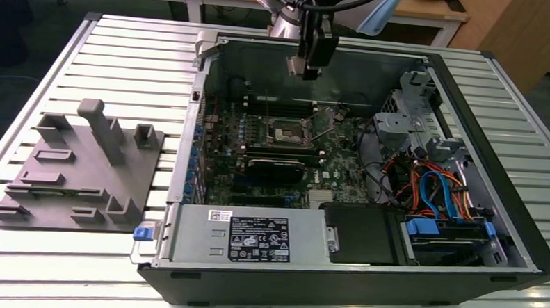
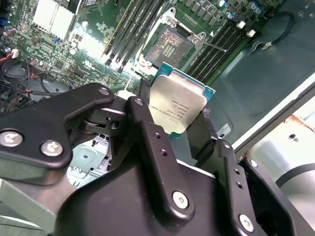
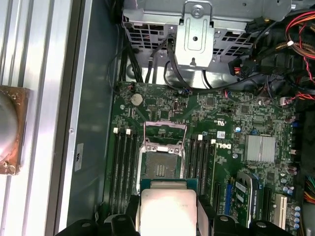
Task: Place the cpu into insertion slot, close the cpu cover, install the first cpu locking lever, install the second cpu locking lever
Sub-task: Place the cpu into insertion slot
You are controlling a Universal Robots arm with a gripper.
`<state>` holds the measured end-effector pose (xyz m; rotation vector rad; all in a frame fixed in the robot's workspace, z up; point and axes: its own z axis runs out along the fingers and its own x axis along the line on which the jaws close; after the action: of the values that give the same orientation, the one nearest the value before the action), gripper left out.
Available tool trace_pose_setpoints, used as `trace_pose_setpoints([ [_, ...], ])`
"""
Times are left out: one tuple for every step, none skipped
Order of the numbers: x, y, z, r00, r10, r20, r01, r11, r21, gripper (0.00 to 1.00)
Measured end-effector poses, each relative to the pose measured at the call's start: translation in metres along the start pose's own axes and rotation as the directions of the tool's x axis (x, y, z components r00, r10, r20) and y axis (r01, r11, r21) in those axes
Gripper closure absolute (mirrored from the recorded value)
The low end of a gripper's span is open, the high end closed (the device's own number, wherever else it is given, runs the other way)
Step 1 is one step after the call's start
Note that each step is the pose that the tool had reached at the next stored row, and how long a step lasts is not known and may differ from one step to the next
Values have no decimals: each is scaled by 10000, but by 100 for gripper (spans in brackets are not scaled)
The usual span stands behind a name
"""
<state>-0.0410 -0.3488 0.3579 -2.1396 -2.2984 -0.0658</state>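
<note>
My gripper point(image 1: 309, 66) hangs above the open computer case, over the back of the motherboard. It is shut on the cpu point(image 2: 178, 105), a flat square chip with a dull silver top and a green edge, clamped between the black fingers point(image 2: 143, 105) in both wrist views. The insertion slot point(image 3: 161, 168) lies uncovered just past the chip point(image 3: 167, 209), its dark centre showing. The cpu cover point(image 3: 165, 132), a thin silvery frame, stands swung open at the slot's far side. The slot point(image 1: 286, 132) sits lower on the board than the gripper in the exterior view. A thin locking lever point(image 2: 216, 46) sticks out beside the slot point(image 2: 170, 45).
Long black memory slots point(image 3: 125, 167) flank the socket on both sides. A metal drive cage point(image 1: 415, 125) and coloured cables point(image 1: 431, 189) fill the case on the exterior view's right. The power supply point(image 1: 252, 238) sits at the front. A grey fixture point(image 1: 79, 166) stands on the table point(image 1: 121, 57) outside the case.
</note>
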Motion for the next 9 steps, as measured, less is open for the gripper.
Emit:
trace_pose_setpoints([
  [0,0,1,10000,0,0,0,10000,1,46],
  [0,0,2,10000,0,1,0,10000,3,46],
  [0,0,3,10000,1,1,-1,10000,4,46],
  [0,0,5,10000,1,-1,-1,10000,5,46],
  [0,0,6,10000,2,0,-2,10000,8,46],
  [0,0,7,10000,3,0,-3,10000,11,46],
  [0,0,10,10000,8,-2,-8,10000,16,46],
  [0,0,11,10000,14,-3,-14,10000,31,46],
  [-1,0,14,10000,23,-5,-23,10000,60,46],
])
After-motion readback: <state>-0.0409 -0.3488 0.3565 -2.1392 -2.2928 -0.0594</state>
